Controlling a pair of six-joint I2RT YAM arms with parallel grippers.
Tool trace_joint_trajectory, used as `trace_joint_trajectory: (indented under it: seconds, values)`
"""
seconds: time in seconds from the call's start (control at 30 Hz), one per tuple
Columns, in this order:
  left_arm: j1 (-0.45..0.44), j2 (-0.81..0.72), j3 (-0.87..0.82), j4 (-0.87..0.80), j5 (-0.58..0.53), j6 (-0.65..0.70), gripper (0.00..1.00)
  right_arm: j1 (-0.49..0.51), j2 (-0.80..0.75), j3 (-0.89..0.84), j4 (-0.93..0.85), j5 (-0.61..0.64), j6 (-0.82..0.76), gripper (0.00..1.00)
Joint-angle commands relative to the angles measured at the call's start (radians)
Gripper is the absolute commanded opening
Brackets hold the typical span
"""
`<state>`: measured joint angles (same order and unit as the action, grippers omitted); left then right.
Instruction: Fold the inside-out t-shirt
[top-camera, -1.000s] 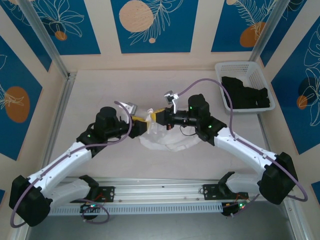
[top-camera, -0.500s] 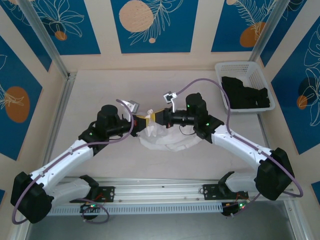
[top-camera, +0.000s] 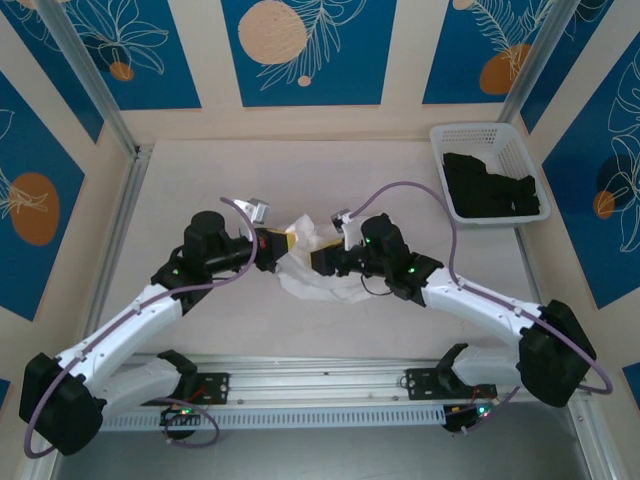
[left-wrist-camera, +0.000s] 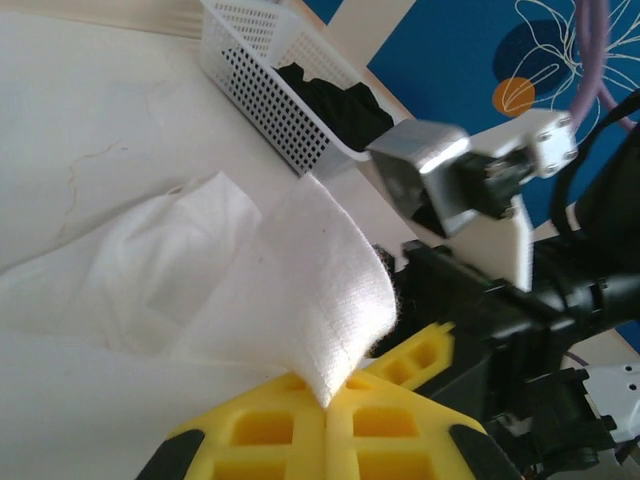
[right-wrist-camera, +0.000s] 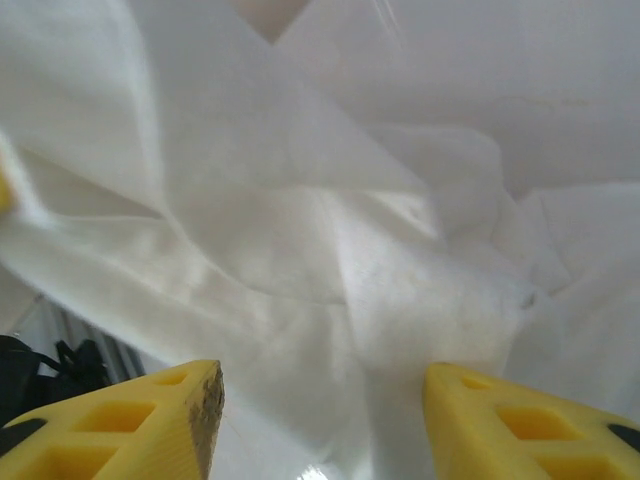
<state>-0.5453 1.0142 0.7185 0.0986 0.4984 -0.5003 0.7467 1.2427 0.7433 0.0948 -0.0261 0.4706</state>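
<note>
The inside-out t-shirt is a white, crumpled heap in the middle of the table, with one fold lifted between the two arms. My left gripper is shut on a corner of that cloth, which rises from between its yellow fingers. In the top view the left gripper sits at the heap's left side. My right gripper stands open just above wrinkled white fabric, nothing between its yellow fingertips. From above, the right gripper hovers over the heap's middle.
A white perforated basket holding a black garment stands at the back right of the table. In the left wrist view the basket lies beyond the cloth, with the right arm's black wrist close by. Aluminium rails border the table.
The right gripper let go of the cloth, opened and dropped lower over the heap. The left gripper shut on the cloth corner and stayed about where it was.
</note>
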Motion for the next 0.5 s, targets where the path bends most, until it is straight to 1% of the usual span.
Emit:
trace_joint_trajectory:
  seconds: [0.0,0.13,0.23,0.27,0.37,0.4,0.47]
  values:
    - [0.010,-0.026,-0.020,0.052,0.043,-0.025,0.00,0.002,0.028,0.007,0.040,0.070,-0.012,0.57]
    - [0.012,-0.048,-0.031,0.050,0.041,-0.023,0.00,-0.008,0.078,0.040,0.014,0.116,0.002,0.55]
    - [0.012,-0.054,-0.033,0.046,0.037,-0.020,0.00,-0.019,0.110,0.050,0.025,0.102,0.011,0.51]
    - [0.012,-0.054,-0.032,0.044,0.036,-0.020,0.00,-0.023,0.120,0.053,0.035,0.083,0.013,0.47]
    - [0.017,-0.058,-0.032,0.029,0.015,-0.014,0.00,-0.041,0.125,0.039,0.103,-0.026,0.018,0.19]
    - [0.019,-0.060,-0.029,0.010,-0.006,-0.011,0.00,-0.052,0.116,0.029,0.133,-0.073,0.021,0.13]
    - [0.023,-0.064,-0.021,-0.061,-0.100,0.001,0.00,-0.091,0.081,-0.007,0.222,-0.206,0.037,0.04]
